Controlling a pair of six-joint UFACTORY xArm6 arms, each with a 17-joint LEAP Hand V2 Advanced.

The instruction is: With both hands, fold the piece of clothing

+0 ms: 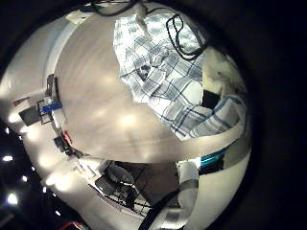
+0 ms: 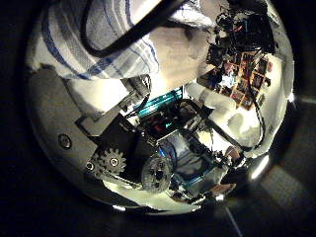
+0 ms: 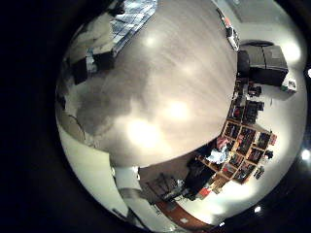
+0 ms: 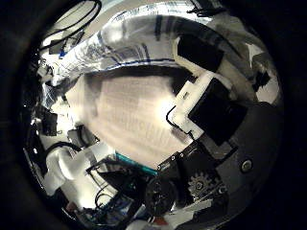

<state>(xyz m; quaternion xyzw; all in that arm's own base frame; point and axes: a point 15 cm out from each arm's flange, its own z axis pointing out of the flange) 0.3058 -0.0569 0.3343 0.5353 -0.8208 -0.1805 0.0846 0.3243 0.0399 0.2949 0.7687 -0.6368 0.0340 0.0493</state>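
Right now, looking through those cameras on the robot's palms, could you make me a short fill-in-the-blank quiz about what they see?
1. The piece of clothing is a plaid shirt with a pattern of ____.
2. The shirt lies on a ____.
3. Most of the tabletop beside the shirt is ____.

Missing words: checks; table; bare
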